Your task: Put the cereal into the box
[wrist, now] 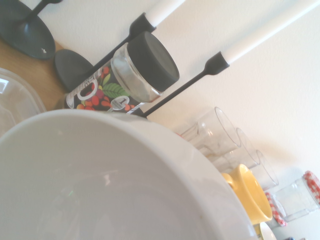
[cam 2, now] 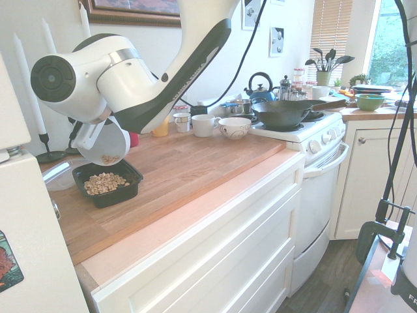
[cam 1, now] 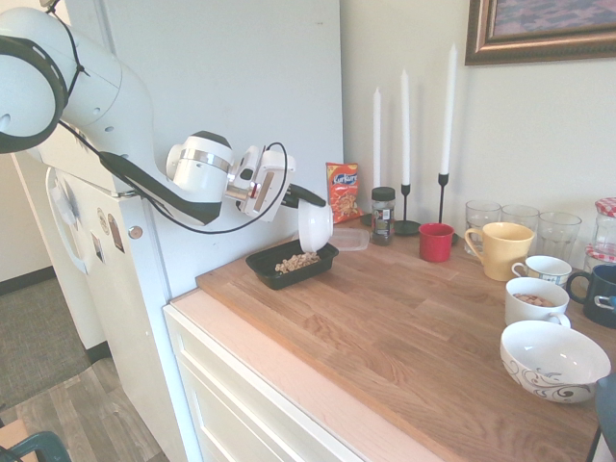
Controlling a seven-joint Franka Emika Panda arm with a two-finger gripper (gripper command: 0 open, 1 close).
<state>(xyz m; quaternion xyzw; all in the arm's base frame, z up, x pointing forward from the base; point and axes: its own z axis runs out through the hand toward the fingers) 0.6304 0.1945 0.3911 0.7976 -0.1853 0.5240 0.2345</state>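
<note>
1. Gripper (cam 1: 296,196): fingers clamped together on the rim of a white bowl (cam 1: 315,226), which it holds tipped on its side above the far end of the box (cam 1: 292,264).
2. Bowl: in the second exterior view its mouth (cam 2: 106,145) faces down and outward – a few bits of cereal cling to the lower inside wall.
3. Cereal (cam 2: 104,183): a heap of light-brown bits lies inside the box, spread over most of its floor; none seen on the counter (cam 1: 404,327) around it.
4. Box: black, shallow, standing flat on the wooden counter near its left end in the first exterior view, just beside the white fridge (cam 1: 231,106).
5. Behind the box: an orange snack bag (cam 1: 343,191), a dark-lidded jar (cam 1: 383,214) and three white candles (cam 1: 405,115) in black holders against the wall.
6. Further along the counter – a red cup (cam 1: 435,242), a yellow mug (cam 1: 501,249), clear glasses (cam 1: 481,214) and white cups and a white bowl (cam 1: 551,360).
7. Wrist view: the bowl's white interior fills the lower part; the jar (wrist: 125,75), candle holders and glasses show beyond its rim.
</note>
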